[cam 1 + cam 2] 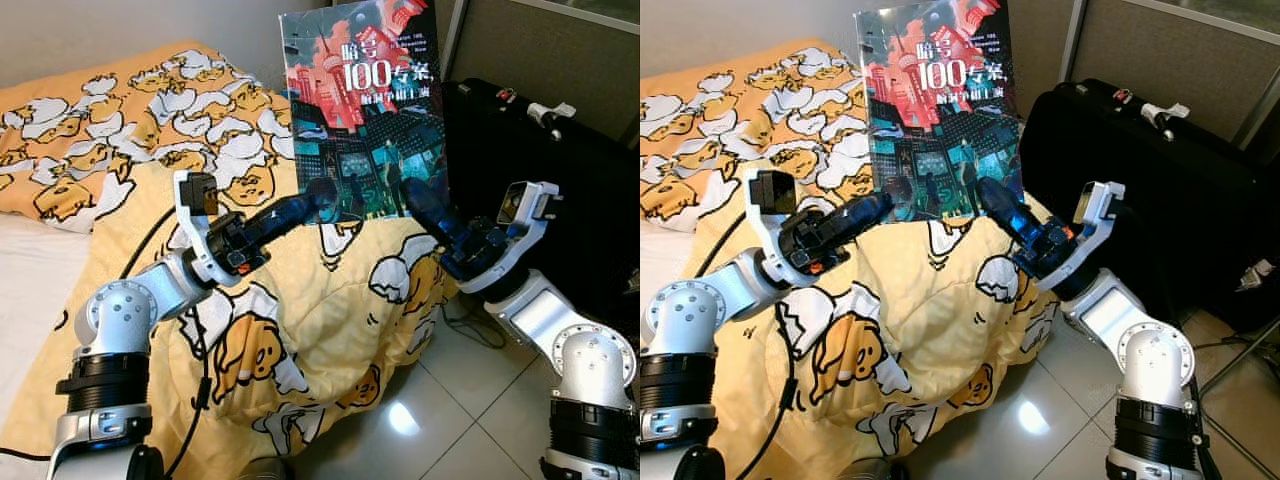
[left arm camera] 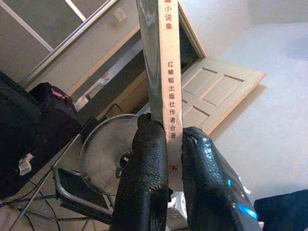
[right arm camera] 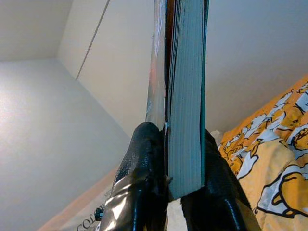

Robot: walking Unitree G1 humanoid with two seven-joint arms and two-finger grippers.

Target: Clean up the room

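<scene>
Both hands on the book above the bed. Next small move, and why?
Probably carry the book clear of the yellow blanket, keeping both grips. The left hand and right hand pinch its lower corners, upright in the air. Where it belongs isn't visible, so turn to look for a spot.

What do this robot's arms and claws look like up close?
Both arms are silver metal with round jointed segments and black ribbed collars lower down. A black cable runs along the left arm. Each wrist carries a white bracket. The left claw and right claw each have two long, glossy black fingers.
</scene>
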